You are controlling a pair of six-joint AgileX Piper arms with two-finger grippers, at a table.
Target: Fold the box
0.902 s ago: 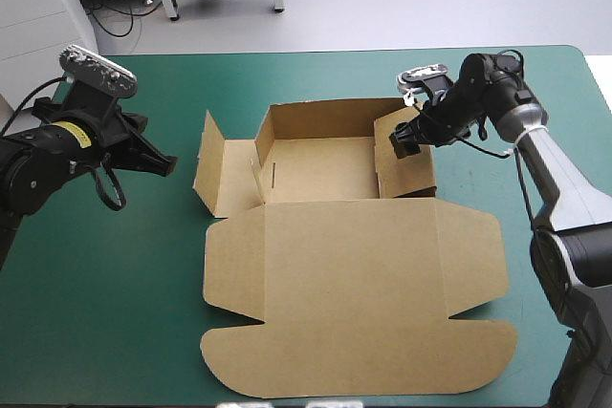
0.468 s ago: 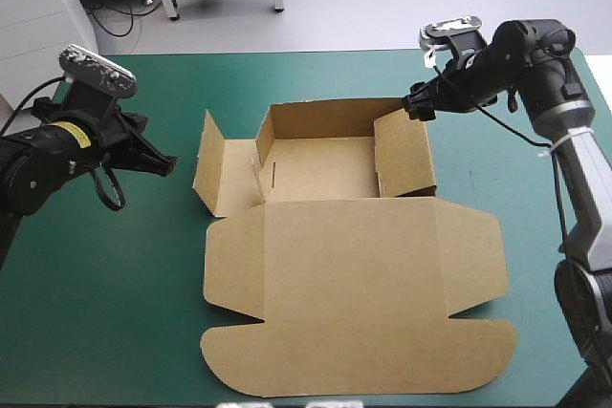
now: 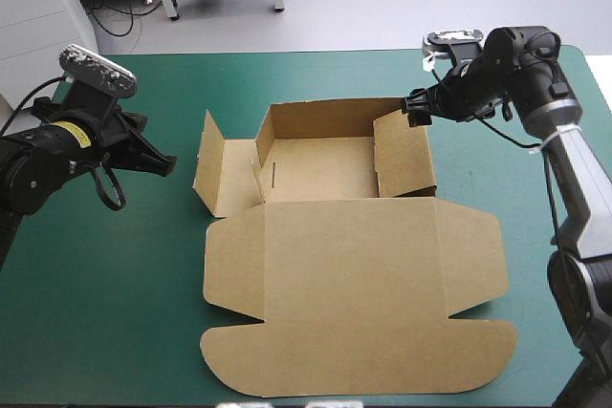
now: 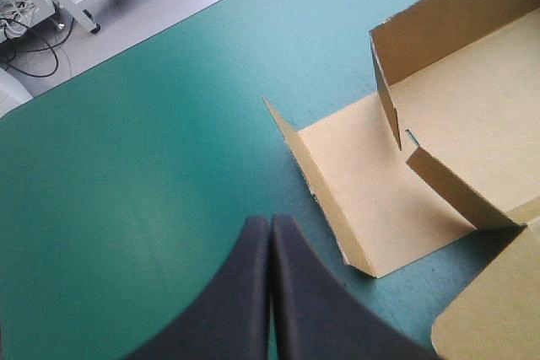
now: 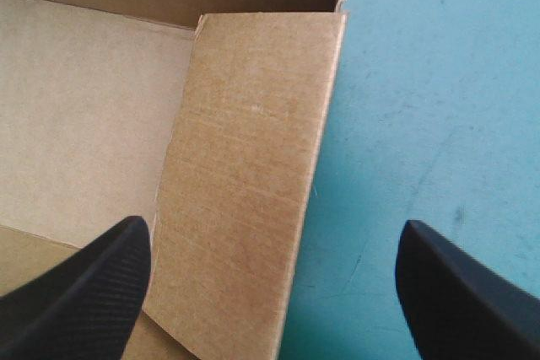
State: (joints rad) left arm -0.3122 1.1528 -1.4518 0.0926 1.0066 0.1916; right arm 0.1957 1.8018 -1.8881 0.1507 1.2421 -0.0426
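Right gripper [image 5: 270,233] first: its 2 black fingers stand wide apart and hold nothing. It hangs over the far right corner of the box [image 3: 354,274], and the right wall [image 5: 253,166] shows between the fingers in the right wrist view. That wall is raised beside the back wall [image 3: 330,119], though whether it is tucked home I cannot tell.

My read is that the job here is seating this wall. Do it with 1 finger inside and 1 outside the top edge, close to the corner where the board is stiffest. Press straight down rather than sideways, because the light tray would probably skid on the teal-green cover [image 3: 115,284].

Left gripper [image 4: 270,229] now: its fingers meet in 1 pointed arch, empty, over bare cover and well apart from the box's left side. The left flap [image 4: 363,208] lies splayed outward there with its outer part tilted up, so that side looks not yet done.

The box sits mid-table, its tray toward the far edge and the big lid panel [image 3: 382,332] flat toward the near edge.
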